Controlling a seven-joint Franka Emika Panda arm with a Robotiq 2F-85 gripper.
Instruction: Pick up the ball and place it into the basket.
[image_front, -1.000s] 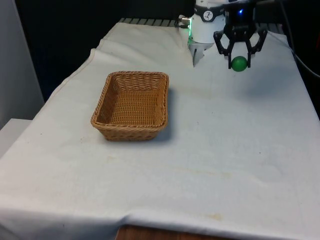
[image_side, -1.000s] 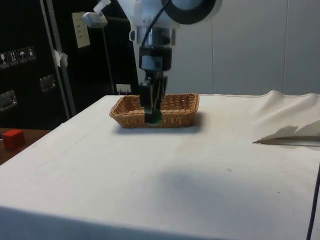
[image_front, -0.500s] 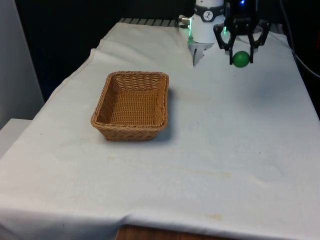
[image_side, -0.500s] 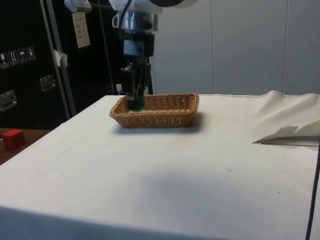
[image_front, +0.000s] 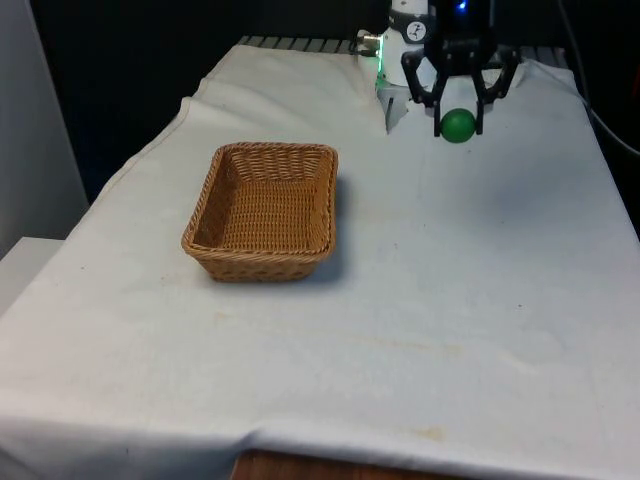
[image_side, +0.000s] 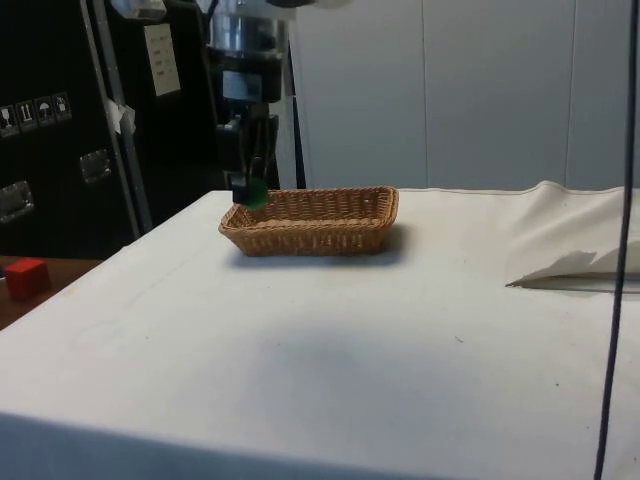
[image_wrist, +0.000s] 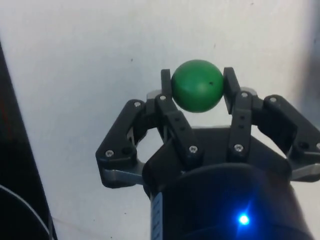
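White cloth-covered table (image_front: 480, 300), big bare stretch of cloth on the front view's right and across the near half. Woven tan wicker rectangular basket (image_front: 262, 210) sits on the front view's left of centre, open top, upright, rim level; nothing seen inside it. Basket stands well in from the cloth's left edge and well back from the near edge; in the side view the basket (image_side: 312, 220) is at the far part of the table with bare cloth all around. Cloth is rumpled into a fold (image_side: 575, 265) near the side view's right edge.

Black two-finger gripper (image_front: 458, 118) hangs near the far end of the table, to the front view's right of the basket and well apart from it, raised clear of the cloth. Fingers pressed in on a small green round ball (image_front: 458, 125), pinching it between the tips. Wrist view: ball (image_wrist: 197, 85) clamped on two sides by the finger pads (image_wrist: 230, 87), bare white cloth beneath it. Side view: gripper (image_side: 246, 190) and ball (image_side: 255, 195) overlap the basket's left end, above rim height; depth relation not clear from that view alone.
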